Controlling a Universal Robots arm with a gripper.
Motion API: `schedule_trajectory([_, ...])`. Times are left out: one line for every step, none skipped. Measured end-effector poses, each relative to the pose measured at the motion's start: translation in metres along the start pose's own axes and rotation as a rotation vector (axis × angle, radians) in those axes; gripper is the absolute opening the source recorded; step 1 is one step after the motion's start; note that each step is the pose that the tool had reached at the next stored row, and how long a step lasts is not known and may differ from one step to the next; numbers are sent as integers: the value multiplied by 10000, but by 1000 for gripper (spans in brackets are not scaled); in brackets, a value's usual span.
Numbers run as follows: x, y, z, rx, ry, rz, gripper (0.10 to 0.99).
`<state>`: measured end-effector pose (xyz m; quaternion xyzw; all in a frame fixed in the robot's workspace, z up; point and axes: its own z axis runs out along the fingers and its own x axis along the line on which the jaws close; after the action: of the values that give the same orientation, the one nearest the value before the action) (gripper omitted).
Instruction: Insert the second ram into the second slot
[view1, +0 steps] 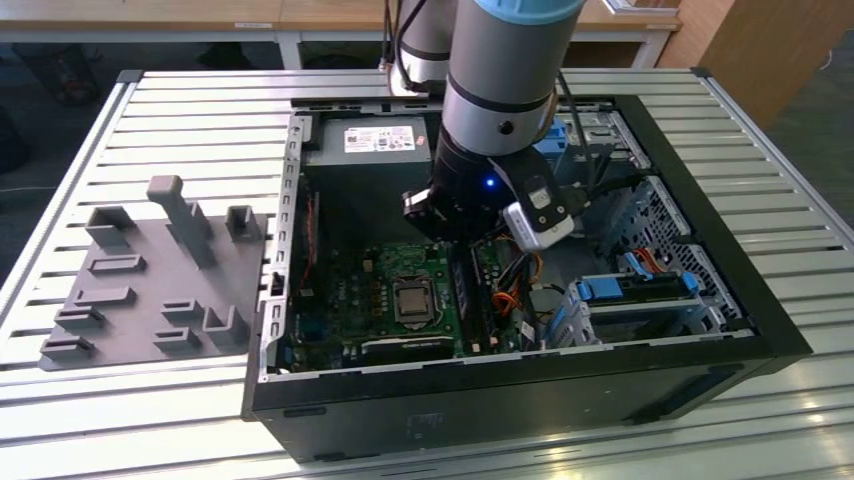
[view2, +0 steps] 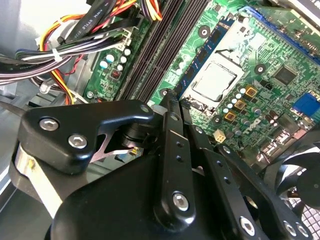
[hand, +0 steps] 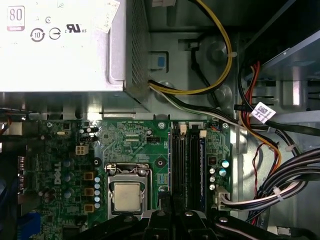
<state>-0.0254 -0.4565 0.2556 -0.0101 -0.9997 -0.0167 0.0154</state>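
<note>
Black memory slots (hand: 187, 165) sit just beneath my gripper (view2: 170, 98) — whether it clasps the second ram I cannot tell. A skewed descent could jam on a slot edge — or snag the cables (hand: 280, 192).

A slatted metal table (view1: 160, 110) spreads out beneath the end effector; beyond it stand pale wooden desks (view1: 254, 15) on dark floor (view1: 827, 130).
</note>
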Motion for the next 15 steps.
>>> schedule_trajectory([0, 0, 5, 0, 0, 0, 133])
schedule_trajectory([-1, -1, 9, 1, 0, 0, 133])
schedule_trajectory([-1, -1, 16, 1, 1, 0, 133])
schedule_trajectory([-1, -1, 21, 1, 1, 0, 133])
schedule_trajectory([-2, -1, 24, 2, 1, 0, 133])
schedule_trajectory([-2, -2, 27, 3, 1, -1, 133])
schedule_trajectory([-2, -2, 31, 1, 0, 0, 133])
schedule_trajectory([-3, -2, 36, -3, 0, -1, 133])
schedule_trajectory([-3, -2, 42, -7, 0, -1, 133])
schedule_trajectory([-3, -2, 46, -8, 0, -1, 133])
schedule_trajectory([-3, -2, 51, -8, 1, -1, 133])
schedule_trajectory([-3, -2, 56, -9, 0, -1, 133])
schedule_trajectory([-4, -2, 61, -8, 1, -1, 133])
schedule_trajectory([-4, -3, 66, -8, 1, -1, 133])
schedule_trajectory([-4, -3, 70, -8, 1, -1, 133])
